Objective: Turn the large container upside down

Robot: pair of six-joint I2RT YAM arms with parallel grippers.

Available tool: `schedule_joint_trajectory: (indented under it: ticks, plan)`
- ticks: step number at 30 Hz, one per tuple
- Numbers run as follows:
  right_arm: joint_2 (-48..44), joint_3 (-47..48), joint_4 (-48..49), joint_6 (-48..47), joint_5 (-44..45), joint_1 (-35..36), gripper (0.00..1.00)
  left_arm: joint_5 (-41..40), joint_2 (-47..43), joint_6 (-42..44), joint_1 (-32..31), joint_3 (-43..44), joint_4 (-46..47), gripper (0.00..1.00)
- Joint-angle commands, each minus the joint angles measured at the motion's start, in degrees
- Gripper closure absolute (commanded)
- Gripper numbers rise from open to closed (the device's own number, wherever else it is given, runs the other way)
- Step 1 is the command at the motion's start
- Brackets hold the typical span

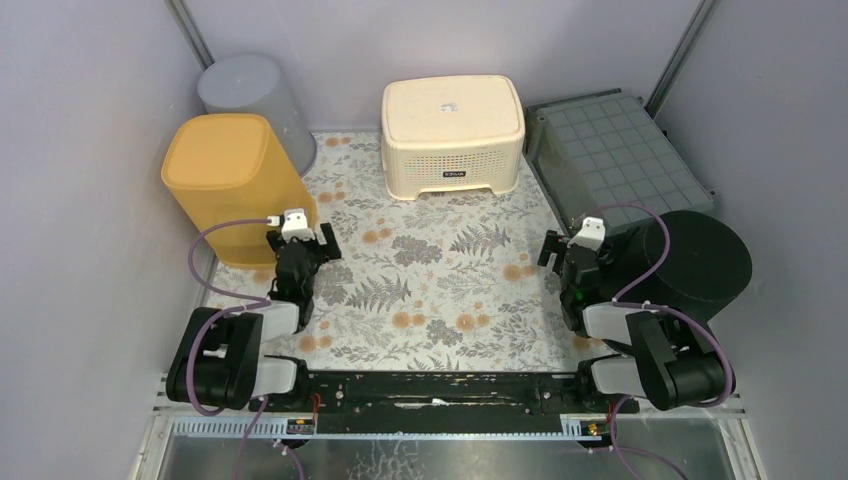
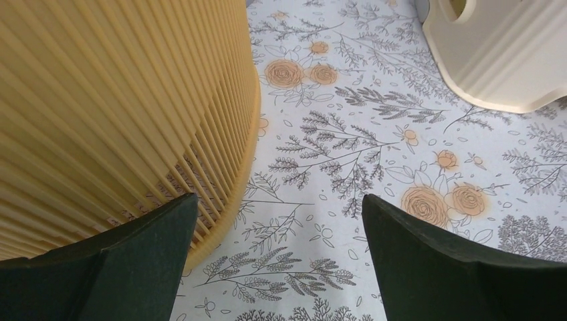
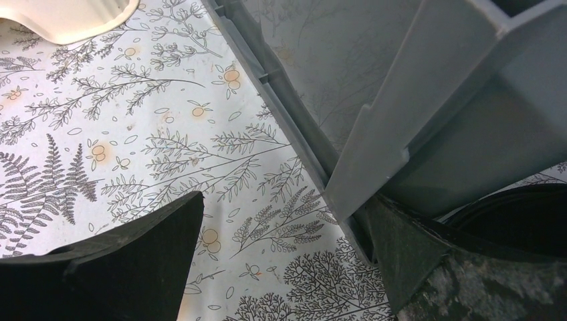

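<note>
Several containers stand base-up on the floral cloth, and I cannot tell which one is the large container. A yellow ribbed bin (image 1: 232, 180) stands at the left and fills the left of the left wrist view (image 2: 114, 107). A cream basket (image 1: 452, 135) is at the back centre. A grey crate (image 1: 615, 160) is at the back right. A black round tub (image 1: 700, 260) is at the right. My left gripper (image 1: 300, 243) is open and empty, beside the yellow bin's rim (image 2: 279, 200). My right gripper (image 1: 572, 250) is open and empty, by the crate's corner (image 3: 289, 199).
A grey round bin (image 1: 250, 95) stands behind the yellow one in the back left corner. Grey walls close in the left, back and right. The floral cloth (image 1: 440, 280) lies between the two arms. The cream basket's corner (image 2: 508, 53) shows in the left wrist view.
</note>
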Motion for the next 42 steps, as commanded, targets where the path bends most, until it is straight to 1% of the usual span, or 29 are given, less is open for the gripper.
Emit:
schedule_joint_trajectory:
  ticks: [1, 3, 6, 7, 9, 10, 11, 12, 15, 18, 23, 27, 30, 31, 32, 33, 35, 36, 37, 38, 40, 42]
  plan:
    - [1.2, 0.0, 12.7, -3.9, 6.2, -2.3, 0.01, -0.3, -1.1, -0.2, 0.5, -1.7, 9.5, 0.0]
    - [1.8, -1.5, 16.2, -4.3, 6.6, -2.4, 0.01, -0.2, -0.2, 0.8, 0.8, -1.7, 11.2, 0.0]
    - [4.9, -3.7, 23.9, -4.9, 7.3, -2.4, 0.01, 0.9, 1.1, 1.2, 1.6, -0.4, 10.5, 0.0]
    - [6.4, -4.3, 26.8, -4.9, 7.6, -2.4, 0.01, 1.5, 1.9, 1.4, 1.9, -1.2, 12.2, 0.0]
    - [9.0, -4.4, 31.5, -6.2, 7.5, -2.5, 0.01, 1.5, 5.0, 1.3, 2.6, -3.9, 21.1, 0.0]
    - [8.9, -3.8, 29.8, -6.0, 7.2, -2.5, 0.01, 2.7, 7.2, 1.9, 2.7, -4.5, 24.6, 0.0]
    - [8.0, -3.0, 26.1, -5.4, 7.4, -2.5, 0.01, 5.3, 7.9, 3.1, 2.8, -4.5, 25.8, 0.0]
    - [7.7, -2.4, 24.2, -5.0, 7.3, -2.6, 0.01, 7.7, 8.3, 3.8, 2.7, -3.8, 24.5, 0.0]
    - [9.1, -1.6, 25.2, -5.9, 5.9, -2.7, 0.01, 9.0, 9.7, 4.4, 2.7, -1.7, 21.5, 0.0]
    - [8.7, -0.3, 21.6, -5.5, 5.3, -2.8, 0.01, 11.7, 11.6, 5.6, 2.8, -1.4, 22.8, 0.0]
    - [8.8, -0.2, 21.6, -5.4, 4.9, -3.1, 0.01, 10.8, 11.5, 5.1, 2.8, -0.8, 21.1, 0.0]
    - [8.6, 0.3, 19.9, -4.9, 0.2, -4.6, 0.01, 11.0, 11.7, 5.2, 2.8, 0.1, 20.0, 0.0]
    - [9.3, -2.2, 23.4, -4.3, -3.0, -5.9, 0.01, 11.0, 11.7, 5.2, 2.8, 0.0, 20.0, 0.0]
    - [11.4, -3.7, 28.4, -4.6, -2.6, -5.9, 0.01, 10.9, 11.7, 5.2, 2.8, 0.1, 20.0, 0.0]
    - [14.1, -4.8, 36.1, -4.9, -2.2, -6.1, 0.01, 11.0, 11.8, 5.2, 2.8, 0.2, 19.9, 0.0]
    - [13.3, -4.8, 34.0, -4.8, -2.5, -6.1, 0.01, 11.0, 11.8, 5.1, 2.9, 0.3, 19.7, 0.0]
    - [11.0, -0.4, 21.1, -4.1, -4.0, -6.4, 0.01, 10.9, 11.8, 5.1, 2.8, 0.3, 19.6, 0.0]
    - [11.5, 1.0, 20.2, -4.3, -7.2, -7.4, 0.01, 10.8, 11.8, 5.0, 2.9, 0.3, 19.4, 0.0]
    - [12.1, 0.7, 21.7, -4.0, -10.1, -8.6, 0.01, 10.8, 11.8, 4.9, 2.9, 0.5, 19.2, 0.0]
    - [12.0, 0.9, 21.1, -4.1, -11.4, -8.9, 0.01, 10.8, 11.8, 4.9, 3.0, 0.6, 19.0, 0.0]
    - [11.4, 1.1, 19.4, -4.4, -12.6, -9.0, 0.01, 10.9, 11.8, 4.9, 3.0, 0.6, 19.1, 0.0]
    - [11.8, 0.5, 21.8, -4.6, -12.6, -9.0, 0.01, 10.8, 11.8, 4.8, 3.0, 0.7, 19.0, 0.0]
